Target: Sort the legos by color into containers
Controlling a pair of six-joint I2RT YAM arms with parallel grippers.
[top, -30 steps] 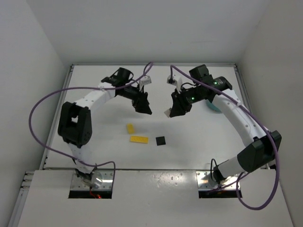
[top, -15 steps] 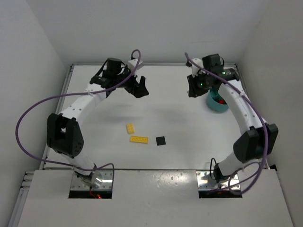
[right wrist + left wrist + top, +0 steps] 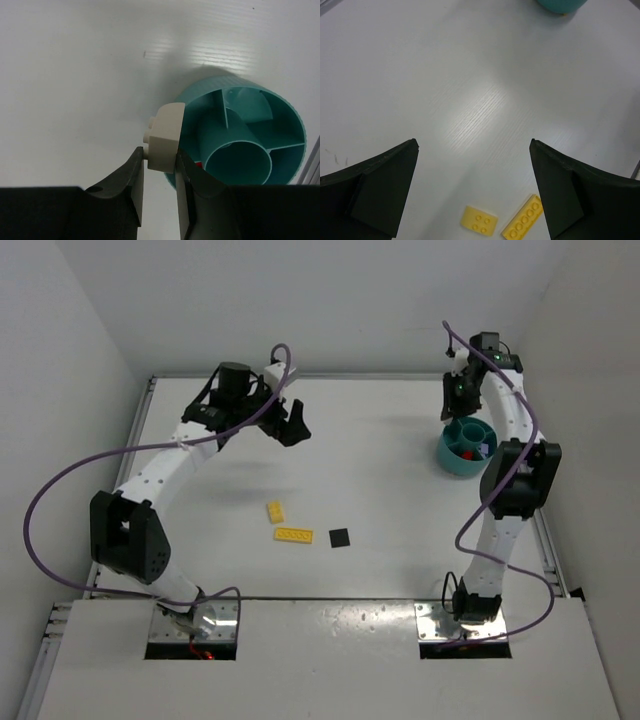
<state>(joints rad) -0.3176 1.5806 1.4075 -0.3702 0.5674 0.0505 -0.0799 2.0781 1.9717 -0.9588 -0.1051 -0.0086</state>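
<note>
At the lower middle of the right wrist view, the right gripper [image 3: 159,159] pinches a cream brick [image 3: 164,131] between its jaws by the flat sides, studs facing left, in line with the left rim of the divided teal bowl [image 3: 290,112]. The brick looks light, rigid and slick, so a square hold on flat faces suits it. The left gripper [image 3: 473,145] hangs jaws wide above the surface [image 3: 470,75], two yellow plates [image 3: 479,220] low between them.

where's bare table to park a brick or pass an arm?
Free: mid table between left gripper and teal bowl; near-right patch between black plate and right arm base. Crowded: yellow brick, yellow plate, black plate cluster; the bowl, right gripper holding cream brick at its rim.
</note>
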